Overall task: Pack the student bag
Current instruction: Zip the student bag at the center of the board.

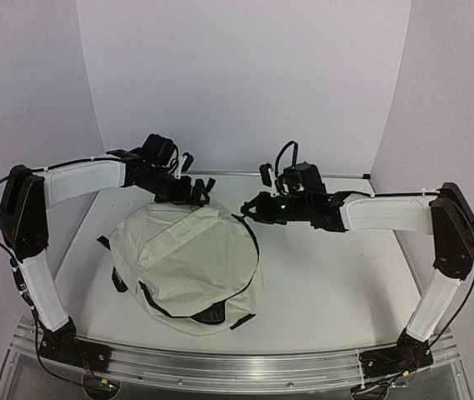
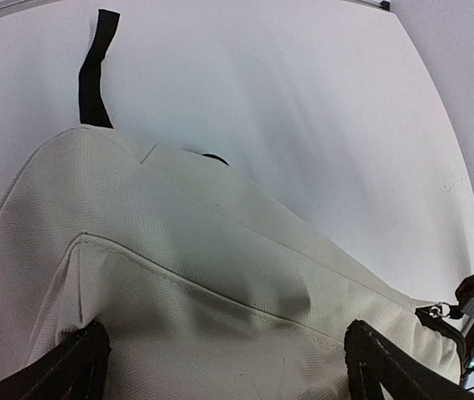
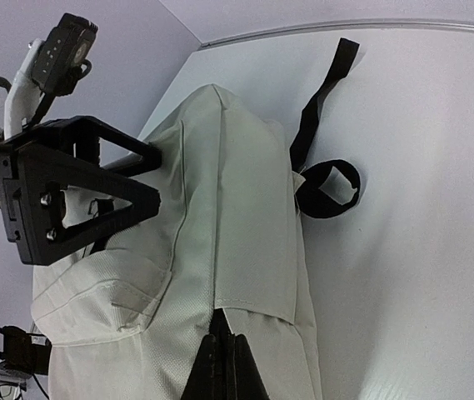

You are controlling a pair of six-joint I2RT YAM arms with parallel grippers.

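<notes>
Top external view: the cream soft fabric backpack with black zippers and straps, i.e. the student bag, sits in a rounded heap on the white desk. It sits a bit left of centre, between the two arms.

Progress-wise, my read is that it's fairly far along. The bag looks plump, so I'd guess the stuff is inside, though I can't actually see any contents. Along its near edge there's a gap showing black inner lining, so closing it up looks like what's left.

The left tool is at the bag's far edge, spread wide. In the left wrist view its black fingers straddle the cream fabric on either side, gripping nothing. The right tool is at the far right edge of the bag, pinched fully closed, and the right wrist view shows it right over the fabric. I can't tell whether it has something thin, like a zipper pull, between the tips.

Orientation: it's more of a rounded heap than a clear oblong. If anything, the long axis runs on a diagonal from far left to near right. The open mouth faces the arm bases. A black strap and a small black carry loop lie on the desk beside it, on the far side I think.
</notes>
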